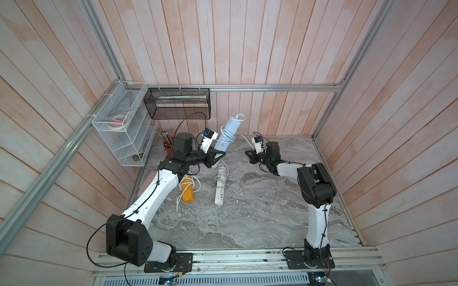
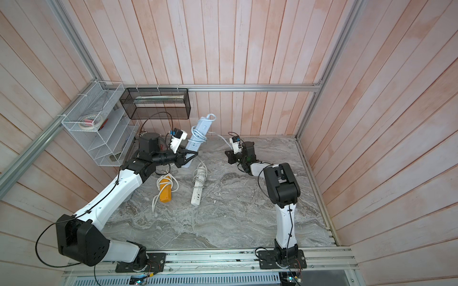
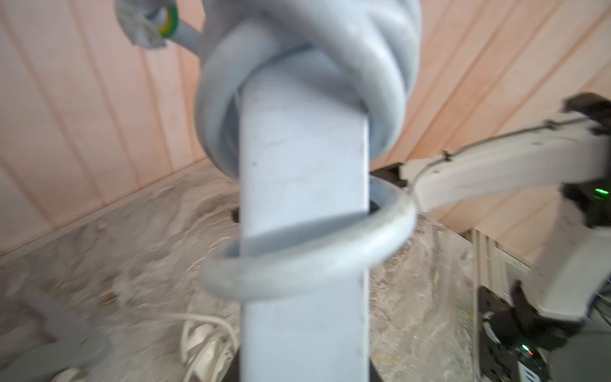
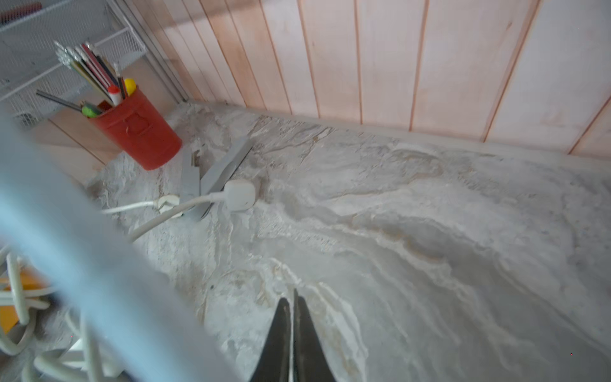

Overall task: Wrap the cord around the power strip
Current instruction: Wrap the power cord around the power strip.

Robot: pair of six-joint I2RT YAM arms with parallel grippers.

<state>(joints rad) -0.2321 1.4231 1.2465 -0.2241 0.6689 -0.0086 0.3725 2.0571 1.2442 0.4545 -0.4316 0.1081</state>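
Pale blue power strip (image 1: 221, 146), tilted near the worktop's (image 1: 247, 210) back edge, looked rigid and light; your left tool (image 1: 219, 156) clamped its lower end. Springy cord (image 1: 224, 131) coiled loosely. Right tool (image 1: 248, 153) was closed, empty.

White link shells (image 1: 151, 195), black joint housings (image 1: 126, 242), black cables (image 1: 325, 220) zip-tied along links, white wrist cameras (image 1: 207, 141), left gripper (image 1: 219, 156) and right gripper (image 4: 293, 297) both black

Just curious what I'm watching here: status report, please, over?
Left gripper shut on blue power strip, held up tilted. Right gripper shut, empty. Cord coiled round it, tail loose. White strip, orange strip lie nearby.
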